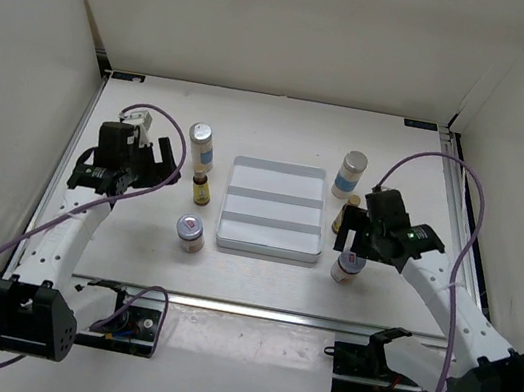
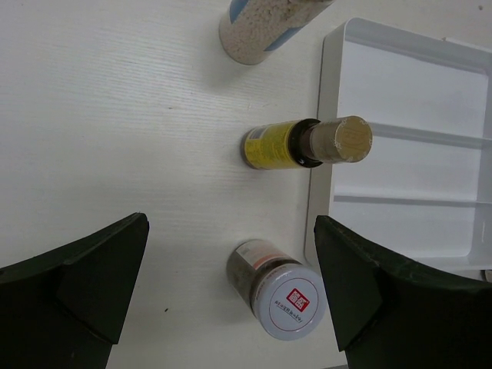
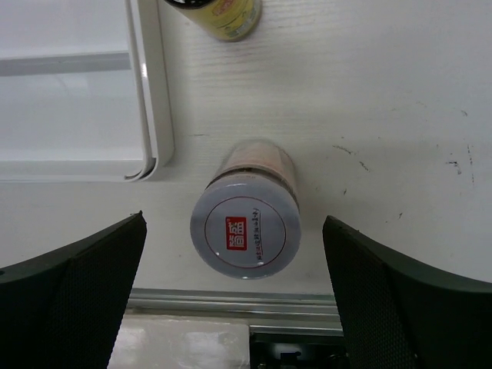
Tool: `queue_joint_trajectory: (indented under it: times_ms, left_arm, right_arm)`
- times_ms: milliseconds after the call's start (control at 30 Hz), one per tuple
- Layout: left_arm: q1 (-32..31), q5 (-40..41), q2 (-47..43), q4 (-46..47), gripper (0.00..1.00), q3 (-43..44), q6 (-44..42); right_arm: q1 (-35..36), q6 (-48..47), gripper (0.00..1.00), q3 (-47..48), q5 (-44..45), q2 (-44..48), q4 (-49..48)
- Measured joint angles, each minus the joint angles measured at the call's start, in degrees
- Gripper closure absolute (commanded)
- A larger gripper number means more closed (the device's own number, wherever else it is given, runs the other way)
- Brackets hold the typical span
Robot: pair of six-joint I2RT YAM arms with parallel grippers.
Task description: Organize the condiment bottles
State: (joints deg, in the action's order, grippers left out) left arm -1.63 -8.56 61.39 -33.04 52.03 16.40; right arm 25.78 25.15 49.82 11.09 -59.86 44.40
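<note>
A white three-slot tray (image 1: 275,211) lies mid-table. Left of it stand a tall white blue-banded bottle (image 1: 201,145), a slim yellow bottle (image 1: 201,188) and a squat jar (image 1: 191,233). Right of it stand another tall white bottle (image 1: 350,174), a slim yellow bottle (image 1: 350,212) partly hidden by my right arm, and a squat jar (image 1: 347,268). My left gripper (image 1: 155,159) is open and empty, left of its bottles; its view shows the jar (image 2: 280,290), the yellow bottle (image 2: 307,143) and the white bottle (image 2: 257,27). My right gripper (image 1: 352,244) is open above the right jar (image 3: 246,219), jaws wide of it.
A metal rail (image 1: 262,310) runs along the table's near edge, just past the right jar (image 3: 231,300). White walls enclose the left, back and right sides. The tray's rim (image 3: 150,100) lies close to the right jar; its rim (image 2: 319,154) is close to the left yellow bottle.
</note>
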Motion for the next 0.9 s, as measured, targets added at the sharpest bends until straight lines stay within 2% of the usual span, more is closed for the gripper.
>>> queue_joint_trajectory:
  times_ms: [233, 300, 367, 733, 900]
  left_arm:
    - [0.0, 0.0, -1.3, -0.4, 0.00, 0.1, -0.1]
    - [0.0, 0.0, -2.1, -0.4, 0.00, 0.2, -0.2]
    - [0.0, 0.0, -2.6, -0.4, 0.00, 0.3, -0.3]
    - [0.0, 0.0, -2.8, -0.4, 0.00, 0.4, -0.4]
    - [0.0, 0.0, -2.8, -0.4, 0.00, 0.4, -0.4]
  right_arm:
    - [0.0, 0.4, 0.02, -0.2, 0.5, -5.5, -0.3]
    - [0.0, 0.5, 0.08, -0.2, 0.3, -6.0, -0.9]
    - [0.0, 0.8, 0.09, -0.3, 0.0, -6.4, -1.3]
    - [0.3, 1.2, 0.12, -2.1, -1.2, -11.2, -3.3]
    - [1.0, 1.8, 0.20, -2.5, -1.2, -11.5, -4.0]
